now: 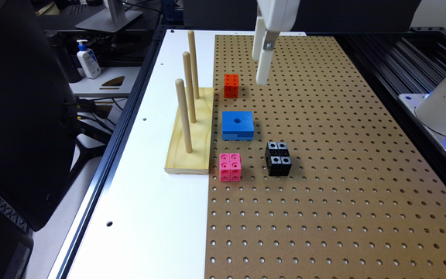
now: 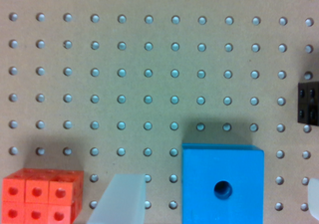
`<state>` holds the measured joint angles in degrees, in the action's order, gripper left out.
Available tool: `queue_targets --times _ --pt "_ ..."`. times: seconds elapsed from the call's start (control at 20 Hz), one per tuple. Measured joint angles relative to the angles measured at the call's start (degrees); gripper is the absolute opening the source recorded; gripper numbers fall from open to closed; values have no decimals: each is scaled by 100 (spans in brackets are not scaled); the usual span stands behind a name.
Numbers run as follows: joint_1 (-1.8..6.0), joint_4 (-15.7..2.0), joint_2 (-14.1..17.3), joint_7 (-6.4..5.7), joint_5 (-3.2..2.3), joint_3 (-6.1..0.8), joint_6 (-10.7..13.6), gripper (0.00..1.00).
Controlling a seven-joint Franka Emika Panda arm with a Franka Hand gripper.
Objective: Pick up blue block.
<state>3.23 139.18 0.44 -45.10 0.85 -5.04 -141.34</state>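
From my station I see the gripper [image 1: 261, 69] hanging above the pegboard [image 1: 343, 162], up in the air and just beside the orange cube [image 1: 231, 85]; in the wrist view its two pale fingertips [image 2: 122, 199] stand wide apart with nothing between them — spread and empty, the blue block [image 2: 223, 184] lying in the gap's line but lower down on the board. The blue block sits flat on the pegboard, between the orange cube and the pink cube [image 1: 230, 167], just beside the wooden peg stand [image 1: 190, 131] and near the black cube [image 1: 278, 158]; it touches none of them as far as I can tell.

I judge it a rigid plastic piece, light, with smooth faces that could slide a little under the pads; nothing fragile about it. It is wider than the cubes, so I would want the jaws kept fully spread on the way down. The best hold, to my eye, is across two opposite flat side walls, centred on the round hole; I would avoid the side with the notch — a step shows along its front edge in the exterior view — since a pad there would seat unevenly. The peg stand close by leaves the finger on that side little room.
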Motion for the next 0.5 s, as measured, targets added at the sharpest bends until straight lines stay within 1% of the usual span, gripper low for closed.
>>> queue_targets --times 0.05,0.15,0.4,0.5 --pt "0 0 96 0 0 0 -94 100" --pt "0 -4 207 0 0 -2 -203 100" --pt "0 -13 269 -8 0 -22 -230 100" --pt "0 -13 357 -9 0 -26 -293 100"
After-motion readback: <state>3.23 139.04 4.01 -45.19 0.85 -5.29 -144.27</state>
